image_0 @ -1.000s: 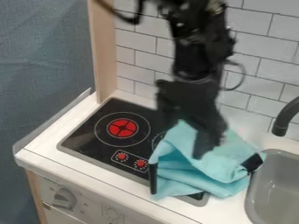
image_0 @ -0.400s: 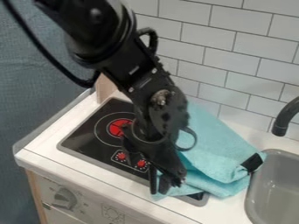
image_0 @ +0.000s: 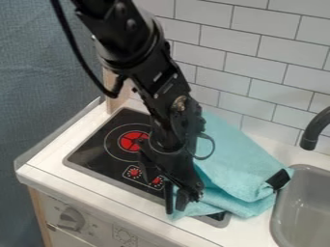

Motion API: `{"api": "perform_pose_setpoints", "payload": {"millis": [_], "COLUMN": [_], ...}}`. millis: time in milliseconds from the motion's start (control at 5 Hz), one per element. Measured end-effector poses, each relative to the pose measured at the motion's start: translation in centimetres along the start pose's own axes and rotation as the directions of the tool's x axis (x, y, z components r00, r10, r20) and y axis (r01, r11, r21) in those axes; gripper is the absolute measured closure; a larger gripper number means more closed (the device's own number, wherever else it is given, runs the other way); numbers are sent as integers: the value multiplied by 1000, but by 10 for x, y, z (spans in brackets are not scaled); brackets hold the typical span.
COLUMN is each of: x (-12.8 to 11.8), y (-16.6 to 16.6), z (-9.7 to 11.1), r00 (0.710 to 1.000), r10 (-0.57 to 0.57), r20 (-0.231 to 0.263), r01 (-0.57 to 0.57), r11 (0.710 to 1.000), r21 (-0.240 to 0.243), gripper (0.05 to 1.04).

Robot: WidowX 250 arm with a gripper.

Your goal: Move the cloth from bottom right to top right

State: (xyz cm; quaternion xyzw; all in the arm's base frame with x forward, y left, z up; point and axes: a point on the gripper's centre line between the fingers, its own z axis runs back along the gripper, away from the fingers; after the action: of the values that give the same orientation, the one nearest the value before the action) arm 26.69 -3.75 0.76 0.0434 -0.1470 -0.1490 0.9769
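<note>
The black gripper (image_0: 165, 189) hangs over the front right part of the stove, its two fingers apart, open. One finger is above the control knobs; the other is at the cloth's front left edge. The crumpled light-blue cloth (image_0: 240, 166) lies over the stove's right side and the counter beside the sink. Its back part stands up toward the tiled wall, partly behind the arm. A black patch marks its right corner, and an upright black strip is at its front left edge. Whether the gripper touches the cloth, I cannot tell.
The black stove top (image_0: 97, 149) with a red burner and red knobs is on the left. A grey sink (image_0: 310, 202) with a black faucet (image_0: 316, 128) borders the cloth's right side. The tiled wall (image_0: 270, 62) rises behind the counter.
The gripper has moved left and toward the front from over the cloth's middle. The cloth's back part now reaches higher toward the wall. Since the later earlier frame, the arm has shifted only slightly.
</note>
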Motion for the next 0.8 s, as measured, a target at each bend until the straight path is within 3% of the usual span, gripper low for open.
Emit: {"api": "perform_pose_setpoints", "payload": {"millis": [200,600,800], "x": [5,11,11], "y": [8,4,2], "z": [-11,-26,-26], "r00": [1000,1000,999], "r10": [25,-8,3], "r20": [-15,-26,-34], "r01": [-25,7,-5], "r11": [1000,999,998], "r21": [-12,-46,-60], "gripper": [141,737,929]}}
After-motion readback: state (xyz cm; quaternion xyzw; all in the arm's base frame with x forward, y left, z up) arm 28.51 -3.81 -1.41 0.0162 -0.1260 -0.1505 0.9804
